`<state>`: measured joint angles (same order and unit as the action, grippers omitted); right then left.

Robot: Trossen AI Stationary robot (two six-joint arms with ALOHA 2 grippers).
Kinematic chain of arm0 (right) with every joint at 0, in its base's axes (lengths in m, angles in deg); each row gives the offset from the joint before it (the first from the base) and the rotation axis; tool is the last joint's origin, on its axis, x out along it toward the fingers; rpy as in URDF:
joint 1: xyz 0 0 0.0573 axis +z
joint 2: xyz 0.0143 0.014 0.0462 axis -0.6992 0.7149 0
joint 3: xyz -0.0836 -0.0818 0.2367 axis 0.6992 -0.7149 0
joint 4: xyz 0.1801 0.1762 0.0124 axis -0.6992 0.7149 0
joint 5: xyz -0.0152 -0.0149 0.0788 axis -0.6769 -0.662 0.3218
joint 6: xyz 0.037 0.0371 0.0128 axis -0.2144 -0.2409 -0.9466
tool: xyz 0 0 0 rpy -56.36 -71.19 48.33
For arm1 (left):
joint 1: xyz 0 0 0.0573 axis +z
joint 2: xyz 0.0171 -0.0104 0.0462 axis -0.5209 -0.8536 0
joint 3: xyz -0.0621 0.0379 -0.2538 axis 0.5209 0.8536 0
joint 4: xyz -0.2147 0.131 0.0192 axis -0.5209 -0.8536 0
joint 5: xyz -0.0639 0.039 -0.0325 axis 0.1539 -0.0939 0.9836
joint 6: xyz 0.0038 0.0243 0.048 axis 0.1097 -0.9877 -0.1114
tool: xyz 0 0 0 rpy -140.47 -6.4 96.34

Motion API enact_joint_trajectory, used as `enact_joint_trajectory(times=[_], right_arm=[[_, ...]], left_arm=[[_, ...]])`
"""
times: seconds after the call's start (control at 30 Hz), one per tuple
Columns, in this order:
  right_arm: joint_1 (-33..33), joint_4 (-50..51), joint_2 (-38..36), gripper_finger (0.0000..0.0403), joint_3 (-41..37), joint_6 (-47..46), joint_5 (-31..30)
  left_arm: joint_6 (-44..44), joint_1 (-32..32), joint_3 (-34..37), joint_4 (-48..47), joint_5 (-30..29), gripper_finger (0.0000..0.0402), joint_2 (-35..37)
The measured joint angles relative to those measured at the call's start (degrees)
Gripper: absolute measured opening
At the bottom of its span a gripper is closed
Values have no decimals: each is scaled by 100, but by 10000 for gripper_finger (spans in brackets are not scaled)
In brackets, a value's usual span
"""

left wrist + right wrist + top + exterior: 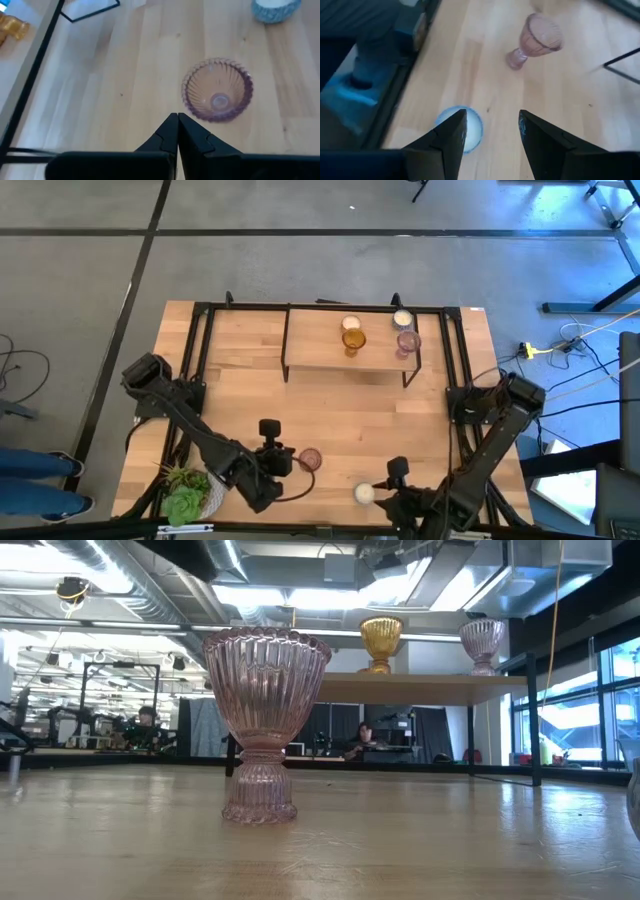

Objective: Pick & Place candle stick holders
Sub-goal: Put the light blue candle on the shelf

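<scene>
Left gripper [177,119] shut beside pink holder [217,90], right gripper [492,125] open, white holder [462,129] seemingly unheld

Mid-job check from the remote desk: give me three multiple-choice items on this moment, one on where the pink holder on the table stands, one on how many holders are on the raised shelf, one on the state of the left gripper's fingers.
1. Where does the pink holder on the table stand?
A. Just ahead of the left gripper
B. On the raised shelf
C. Inside the plant pot

2. How many holders stand on the raised shelf?
A. One
B. Four
C. Six

3. How are the left gripper's fingers?
A. Spread wide
B. Shut on the pink holder
C. Shut, holding nothing

Answers:
1. A, since the high view shows it upright on the tabletop by the left fingertips, and the left wrist view shows it just beyond them.
2. B, since the high view shows four there: two cream, one amber, one pink.
3. C, since the left wrist view shows the fingers pressed together, short of the holder.
</scene>
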<state>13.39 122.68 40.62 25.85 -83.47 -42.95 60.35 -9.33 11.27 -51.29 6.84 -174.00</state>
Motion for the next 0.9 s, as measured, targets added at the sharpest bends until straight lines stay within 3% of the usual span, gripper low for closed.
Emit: enact_joint_trajectory(times=[0.1,0.23,0.37,0.47,0.57,0.63,0.73,0.9], right_arm=[[202,-1324,-303,183,-932,55,-571],[334,-4275,-776,183,-2508,892,-657],[162,-6603,-1275,183,-3961,1779,342],[-226,-7712,-1889,183,-4846,2252,1849],[-808,-7847,-2755,183,-5320,2637,3282],[-1188,-7458,-3334,183,-5400,2863,3434],[-1607,-6903,-3901,183,-5414,3004,2839],[-1805,-6783,-4091,183,-5416,2710,1811]], left_arm=[[-173,91,0,117,64,2,24],[-424,208,0,364,247,3,36],[-680,331,0,586,311,2,40],[-831,418,0,653,429,2,45],[-921,513,4,621,686,3,137],[-1069,584,4,552,973,2,264],[-1335,742,4,553,1766,2,496],[-1333,864,4,616,2837,5,864]])
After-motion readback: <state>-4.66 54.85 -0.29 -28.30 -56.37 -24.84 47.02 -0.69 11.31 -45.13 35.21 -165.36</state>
